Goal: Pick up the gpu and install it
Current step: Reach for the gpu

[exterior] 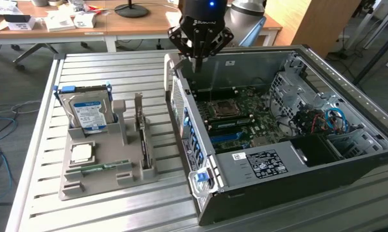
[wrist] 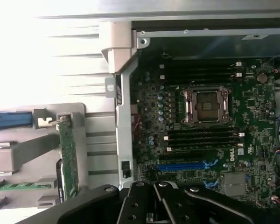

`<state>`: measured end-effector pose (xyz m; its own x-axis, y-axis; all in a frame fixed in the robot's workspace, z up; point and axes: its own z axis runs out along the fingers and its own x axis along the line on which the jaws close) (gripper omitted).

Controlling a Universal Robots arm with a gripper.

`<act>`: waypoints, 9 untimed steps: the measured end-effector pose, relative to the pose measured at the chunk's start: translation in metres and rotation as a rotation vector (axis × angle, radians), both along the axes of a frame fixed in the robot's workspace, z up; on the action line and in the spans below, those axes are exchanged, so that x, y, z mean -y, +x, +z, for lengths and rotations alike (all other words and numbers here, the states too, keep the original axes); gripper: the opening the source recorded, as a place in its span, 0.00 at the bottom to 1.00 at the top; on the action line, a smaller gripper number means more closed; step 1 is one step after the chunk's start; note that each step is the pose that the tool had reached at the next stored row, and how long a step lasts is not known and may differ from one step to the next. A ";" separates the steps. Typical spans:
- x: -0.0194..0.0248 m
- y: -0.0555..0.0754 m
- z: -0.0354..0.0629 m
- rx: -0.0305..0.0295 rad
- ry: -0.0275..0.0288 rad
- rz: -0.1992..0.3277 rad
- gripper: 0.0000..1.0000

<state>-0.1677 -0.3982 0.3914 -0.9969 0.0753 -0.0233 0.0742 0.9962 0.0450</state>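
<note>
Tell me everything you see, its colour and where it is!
table: one, silver slats, under everything.
holder: one, grey, on the table, exterior view's left.
gpu: one, green and black, standing on edge in the holder.
hard drive: one, silver with blue label, upright in the holder.
RAM stick: one, green, on its long edge in the holder.
computer case: one, black, open, exterior view's right.
motherboard: one, green, inside the case.
gripper: one, black, shut, holding nothing, above the case's far corner.

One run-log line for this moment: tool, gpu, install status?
tool: shut, no card in it, over open computer case | gpu: on edge in gray holder beside case | install: not done
</note>
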 end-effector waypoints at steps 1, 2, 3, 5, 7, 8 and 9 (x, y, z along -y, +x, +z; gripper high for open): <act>-0.0001 -0.003 -0.0003 0.0001 0.0000 0.000 0.11; -0.0002 -0.006 -0.0005 0.0001 0.0000 0.000 0.11; -0.0003 -0.009 -0.0008 0.0000 0.0001 0.000 0.11; -0.0007 -0.015 -0.0014 0.0000 0.0000 0.000 0.11; -0.0010 -0.020 -0.0019 0.0000 0.0000 0.000 0.11; -0.0011 -0.023 -0.0022 0.0000 0.0001 0.000 0.11; -0.0012 -0.026 -0.0024 0.0001 0.0001 0.000 0.11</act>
<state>-0.1939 -0.3969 0.3890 -0.9969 0.0753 -0.0233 0.0742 0.9962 0.0451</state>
